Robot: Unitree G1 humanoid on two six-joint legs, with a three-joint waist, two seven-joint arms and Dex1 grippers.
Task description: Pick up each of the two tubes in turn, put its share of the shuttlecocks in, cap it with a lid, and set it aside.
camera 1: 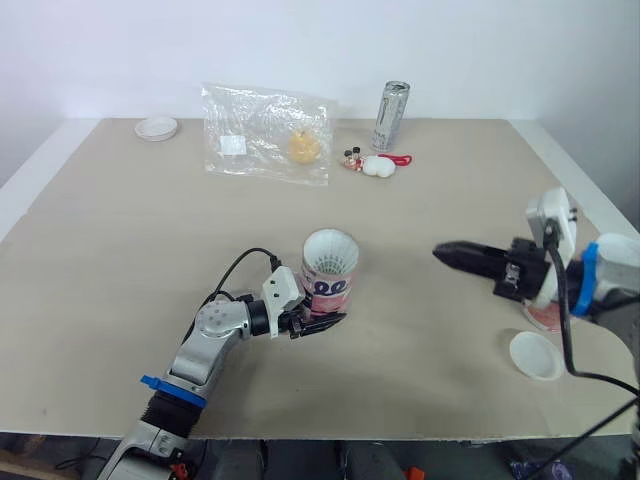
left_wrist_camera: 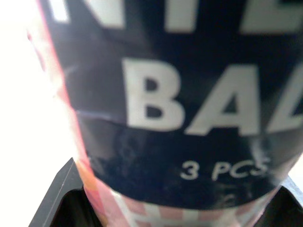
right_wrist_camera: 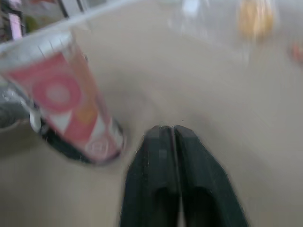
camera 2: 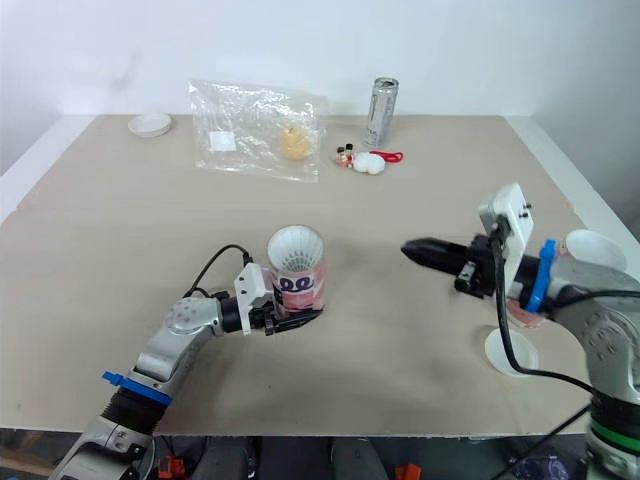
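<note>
Beige table (camera 1: 120, 260), pale rim. Far left corner: white lid (camera 1: 156, 128), lying flat. Near it along the back: clear plastic bag (camera 1: 267, 133), something yellow-orange inside. Further right: small white-and-red toy (camera 1: 377, 165), silver can (camera 1: 390, 116) upright just behind it. Front right: second white lid (camera 1: 535, 355) near the edge. Mid-front: pink-and-white tube (camera 1: 328, 292), open end up, white shuttlecock (camera 1: 330, 255) inside; base contact unclear.

Robot test lab, bare white wall (camera 1: 300, 40), plain beige table (camera 1: 100, 260), stray props like a can (camera 1: 391, 115) and plastic bag (camera 1: 262, 135)
</note>
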